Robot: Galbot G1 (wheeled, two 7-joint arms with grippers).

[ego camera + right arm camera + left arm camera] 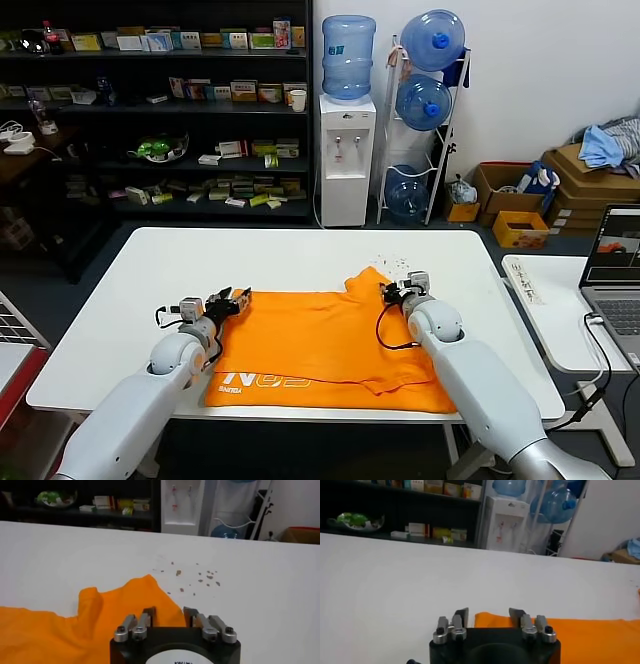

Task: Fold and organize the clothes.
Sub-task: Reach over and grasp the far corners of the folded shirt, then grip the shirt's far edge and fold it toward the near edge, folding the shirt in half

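The clothes are one orange T-shirt (320, 340) lying partly folded on the white table (200, 260), with white lettering (262, 380) near the front edge. My left gripper (236, 298) is at the shirt's far left corner. In the left wrist view its fingers (462, 615) stand apart, and the T-shirt's (570, 635) edge lies between them at the left gripper (490, 614). My right gripper (392, 292) is at the far right corner. There the right gripper (168, 612) has a narrower gap over the T-shirt's (115, 610) raised point.
Small brown specks (195, 575) dot the table beyond the shirt's right corner. A side table with a laptop (615, 270) stands to the right. A water dispenser (346, 150), shelves (150, 110) and cardboard boxes (590, 180) line the back.
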